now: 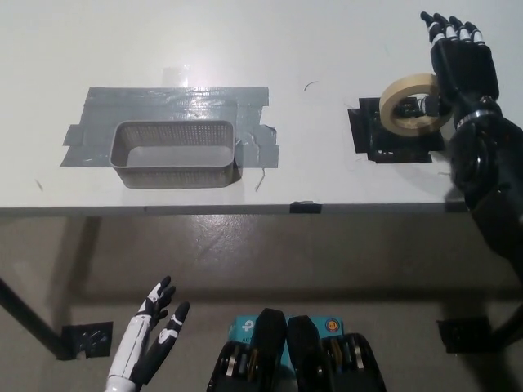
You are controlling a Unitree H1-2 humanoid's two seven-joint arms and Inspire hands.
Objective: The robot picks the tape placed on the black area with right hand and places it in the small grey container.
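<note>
At the upper right of the frame, the tape is seen tilted on edge over the black area, directly left of the right hand. The hand is spread, fingers extended up-frame, one digit apparently hooked through the roll's core; a firm grip cannot be confirmed. The small grey container lies well apart, centre left. The left hand rests open at lower left.

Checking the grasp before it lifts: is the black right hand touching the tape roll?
Touching. In the head view, one digit of the right hand pokes through the hole of the tape, whose right edge disappears behind the hand.
</note>
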